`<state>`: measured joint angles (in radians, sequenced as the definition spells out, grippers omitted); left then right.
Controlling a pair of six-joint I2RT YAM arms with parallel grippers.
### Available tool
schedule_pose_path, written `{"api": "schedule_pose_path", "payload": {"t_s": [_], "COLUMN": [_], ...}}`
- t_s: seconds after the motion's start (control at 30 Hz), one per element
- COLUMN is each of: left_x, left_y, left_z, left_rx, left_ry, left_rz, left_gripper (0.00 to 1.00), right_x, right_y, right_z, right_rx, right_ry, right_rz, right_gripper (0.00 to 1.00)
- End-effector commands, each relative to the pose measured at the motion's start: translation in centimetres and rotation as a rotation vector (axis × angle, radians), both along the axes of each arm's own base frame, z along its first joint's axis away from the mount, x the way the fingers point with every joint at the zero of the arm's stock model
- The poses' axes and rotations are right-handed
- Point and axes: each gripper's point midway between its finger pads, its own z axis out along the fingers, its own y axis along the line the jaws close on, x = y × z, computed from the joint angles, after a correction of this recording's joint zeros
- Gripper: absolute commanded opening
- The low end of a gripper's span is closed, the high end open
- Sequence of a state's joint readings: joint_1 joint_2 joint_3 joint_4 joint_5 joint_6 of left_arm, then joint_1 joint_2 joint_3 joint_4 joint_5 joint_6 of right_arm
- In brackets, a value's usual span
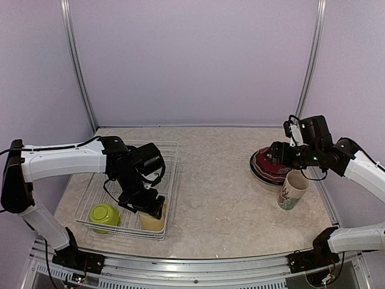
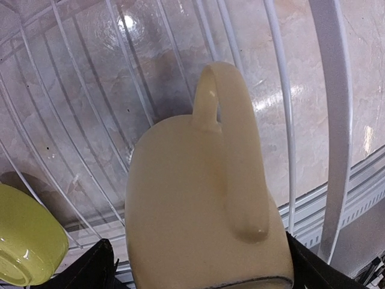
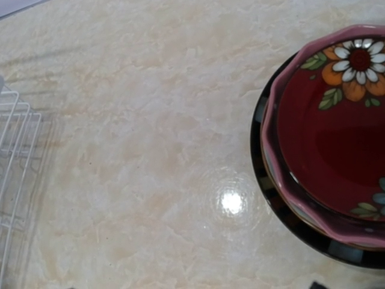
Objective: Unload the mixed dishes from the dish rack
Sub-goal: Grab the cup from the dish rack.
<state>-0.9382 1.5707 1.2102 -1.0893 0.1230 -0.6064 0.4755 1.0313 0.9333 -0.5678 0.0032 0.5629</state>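
Marbled tabletop (image 1: 222, 198): pale yellow mug (image 2: 192, 205) is sitting between your left gripper (image 2: 198, 274) fingers, grip unclear; right gripper (image 1: 271, 155) is hovering released, plates (image 3: 337, 138) beside.

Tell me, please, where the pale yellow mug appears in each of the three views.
Top external: the pale yellow mug sits in the near right corner of the dish rack.
Left wrist: it fills the lower centre, with its handle towards the top.
Right wrist: it is not in this view.
Shared landmark: the white wire dish rack, behind the mug in the left wrist view and at the left edge of the right wrist view.
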Motion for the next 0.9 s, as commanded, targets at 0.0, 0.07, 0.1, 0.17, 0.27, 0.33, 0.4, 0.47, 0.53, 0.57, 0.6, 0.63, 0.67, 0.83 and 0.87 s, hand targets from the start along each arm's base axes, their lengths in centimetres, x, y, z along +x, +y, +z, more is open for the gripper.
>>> {"api": "schedule_pose_path", "payload": {"t_s": [0.0, 0.07, 0.1, 0.17, 0.27, 0.33, 0.4, 0.47, 0.53, 0.57, 0.6, 0.63, 0.67, 0.83, 0.87], "left_x": [0.1, 0.2, 0.3, 0.2, 0.2, 0.2, 0.2, 0.3, 0.3, 0.4, 0.5, 0.5, 0.6, 1.1, 1.3], "left_y": [0.4, 0.4, 0.3, 0.3, 0.4, 0.6, 0.7, 0.8, 0.9, 1.1, 1.1, 1.3, 1.5, 2.9, 3.3], "left_z": [-1.1, -1.5, -1.6, -1.9, -2.2, -2.1, -1.9, -1.6, -1.2, -1.0, -0.8, -0.5, -0.4, 1.5, 2.0], "left_rx": [0.058, 0.069, 0.073, 0.081, 0.094, 0.100, 0.099, 0.097, 0.096, 0.100, 0.101, 0.102, 0.108, 0.106, 0.099], "left_ry": [-0.007, -0.003, -0.001, 0.003, 0.008, 0.006, 0.001, -0.006, -0.016, -0.022, -0.028, -0.035, -0.039, -0.071, -0.077], "left_rz": [0.007, 0.006, 0.006, 0.004, 0.000, -0.001, -0.001, 0.000, 0.001, 0.002, 0.001, 0.001, 0.003, 0.021, 0.029], "left_gripper": [0.90, 0.90, 0.89, 0.89, 0.87, 0.85, 0.82, 0.79, 0.75, 0.72, 0.69, 0.67, 0.66, 0.63, 0.63], "right_x": [0.1, 0.0, 0.1, 0.0, 0.0, 0.0, 0.1, 0.2, 0.1, 0.1, 0.1, 0.1, 0.1, 0.0, 0.1], "right_y": [-0.2, -0.2, -0.2, -0.2, -0.2, -0.2, -0.1, -0.1, 0.2, 0.4, 0.4, 0.4, 0.5, 0.5, 0.5], "right_z": [-0.3, -0.3, -0.3, -0.3, -0.4, -0.4, -0.5, -0.6, -0.6, -0.6, -0.7, -0.7, -0.7, -0.7, -0.6], "right_rx": [0.004, 0.004, 0.005, 0.007, 0.008, 0.009, 0.009, 0.008, 0.018, 0.022, 0.022, 0.023, 0.024, 0.025, 0.026], "right_ry": [-0.002, -0.001, -0.002, -0.001, 0.000, 0.000, 0.001, 0.002, 0.009, 0.010, 0.012, 0.013, 0.014, 0.013, 0.012], "right_rz": [-0.005, -0.007, -0.007, -0.009, -0.009, -0.011, -0.010, -0.010, 0.005, 0.011, 0.013, 0.013, 0.014, 0.015, 0.014], "right_gripper": [0.80, 0.80, 0.80, 0.80, 0.80, 0.80, 0.81, 0.80, 0.80, 0.80, 0.81, 0.81, 0.80, 0.81, 0.81]}}
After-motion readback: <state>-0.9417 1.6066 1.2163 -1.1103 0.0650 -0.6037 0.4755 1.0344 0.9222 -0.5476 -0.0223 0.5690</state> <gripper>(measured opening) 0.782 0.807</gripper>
